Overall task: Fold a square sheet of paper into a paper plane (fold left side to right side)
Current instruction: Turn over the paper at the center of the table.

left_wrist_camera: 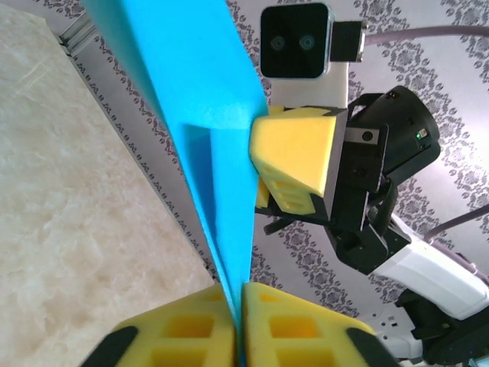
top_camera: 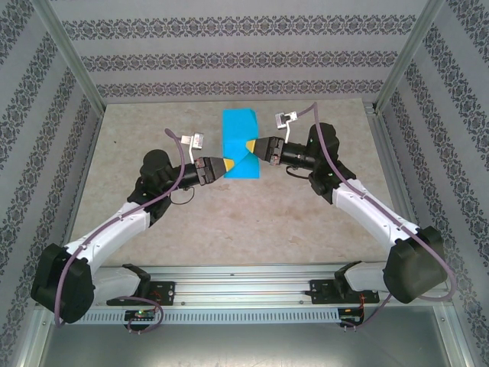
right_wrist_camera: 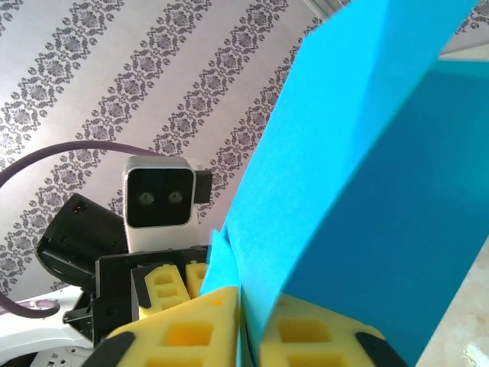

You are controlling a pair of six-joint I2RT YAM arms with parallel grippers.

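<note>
From above: shows a turquoise-blue square sheet of paper (top_camera: 238, 134), partly folded, held above a pale marbled desk (top_camera: 252, 222). Places its near-left corner at the left claw (top_camera: 228, 165) and its right edge at the right claw (top_camera: 250, 145). Runs its long axis away from the arm bases, toward the back wall.

Left wrist view: adds the sheet edge-on, rising straight out from between the left claw's 2 yellow pads (left_wrist_camera: 176, 329), clamped almost shut on it. Catches a yellow finger (left_wrist_camera: 294, 153) of the right claw flat against the sheet.

Right wrist view: gives the right claw pinched almost closed, gripping the sheet's edge.
</note>
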